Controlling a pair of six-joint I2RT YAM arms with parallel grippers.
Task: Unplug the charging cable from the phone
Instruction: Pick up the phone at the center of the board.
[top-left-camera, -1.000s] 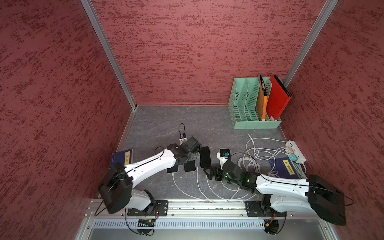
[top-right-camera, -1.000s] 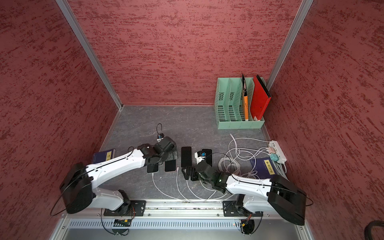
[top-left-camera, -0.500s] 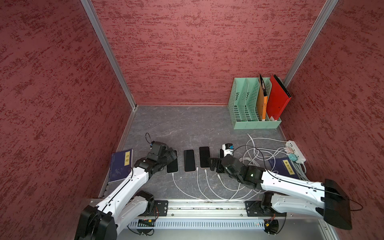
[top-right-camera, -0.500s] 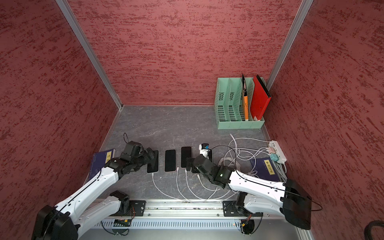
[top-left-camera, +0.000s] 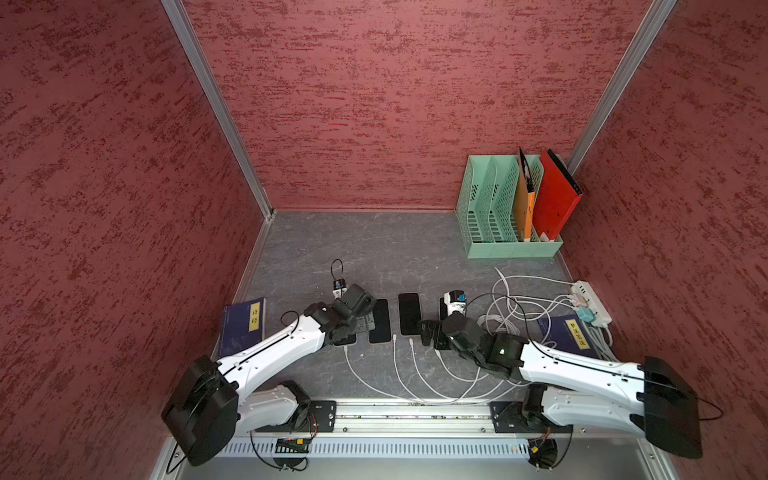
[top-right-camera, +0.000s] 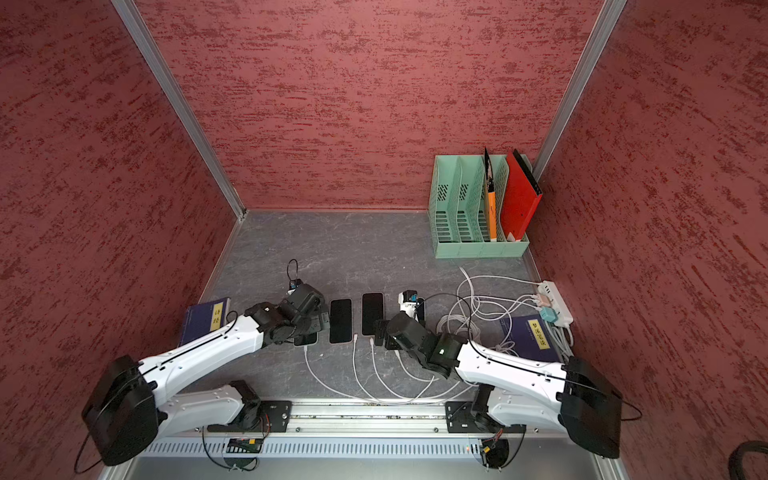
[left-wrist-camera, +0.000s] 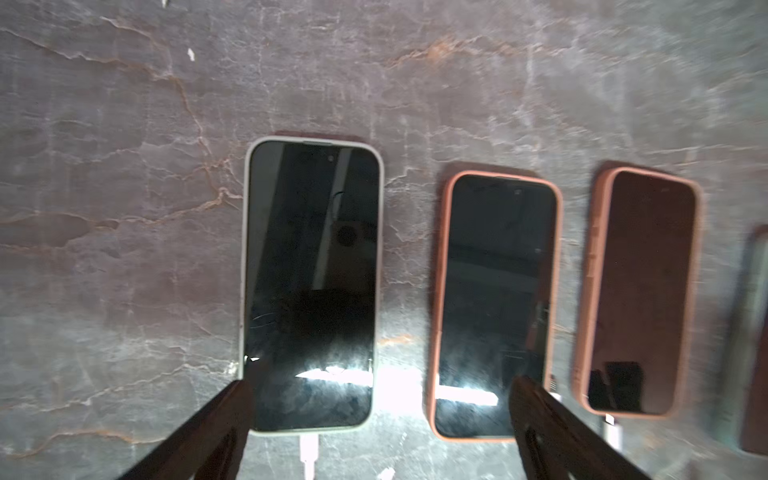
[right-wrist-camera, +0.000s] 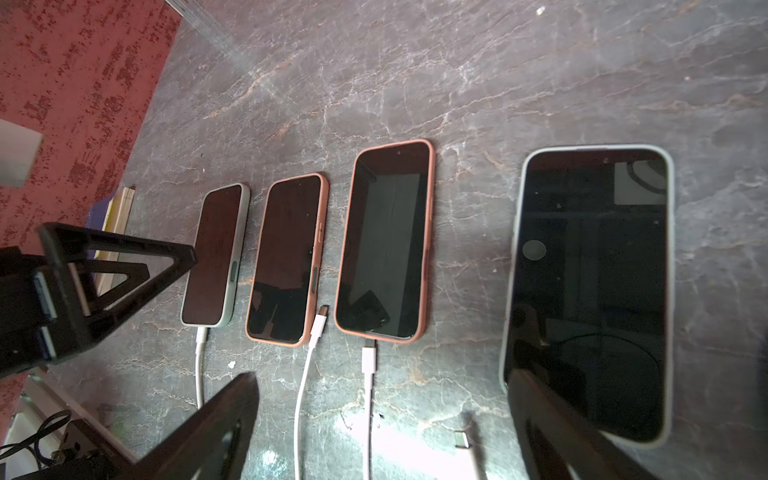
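Loads of bare worktop (top-left-camera: 374, 245) toward the back edge. Busier near the front edge: row of phones (top-left-camera: 409, 313), plus a file rack (top-left-camera: 478, 199) in the back right corner and a power strip (top-left-camera: 590, 299) along the right edge. Wide-spread jaws on the left gripper (left-wrist-camera: 384, 378), over the pale-cased phone (left-wrist-camera: 311, 282) at the row's left end, pinching nothing. White charging cable (left-wrist-camera: 308, 451) plugged into that one. Same for the right gripper (right-wrist-camera: 382, 376): spread wide, empty, over the row's right end.

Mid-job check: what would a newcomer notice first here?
Four phones lie in a row near the front, white cables at their near ends. The left tool and right tool hang open over them. A green file rack holding a red folder stands in the far right corner.
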